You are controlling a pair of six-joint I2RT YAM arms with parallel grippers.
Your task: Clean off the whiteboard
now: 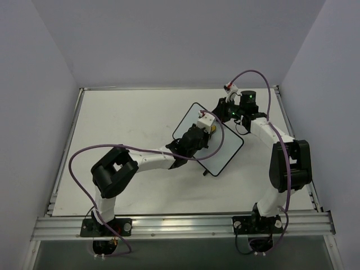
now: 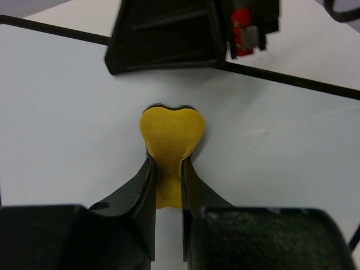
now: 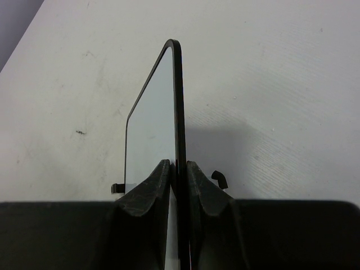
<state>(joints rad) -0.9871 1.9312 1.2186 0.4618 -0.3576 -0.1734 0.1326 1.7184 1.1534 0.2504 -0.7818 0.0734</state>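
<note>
whiteboard [image 1: 225, 147] askew on table [image 1: 112, 124] | left pincer [image 1: 210, 126] over it | right pincer [image 1: 230, 116] at its far edge, gripping it

Object: whiteboard [image 1: 226, 151], small and rectangular, with rounded corners, a thin black frame and a plain white face.
Fittings: small black clips [image 1: 205, 173] on its near edge.
Pose: turned diagonally, one corner pointing toward the table's [image 1: 112, 124] far edge.
Place: near the table's middle, slightly toward the right edge.
Hold: its far right edge is pinched in the right gripper [image 3: 179, 164].
</note>
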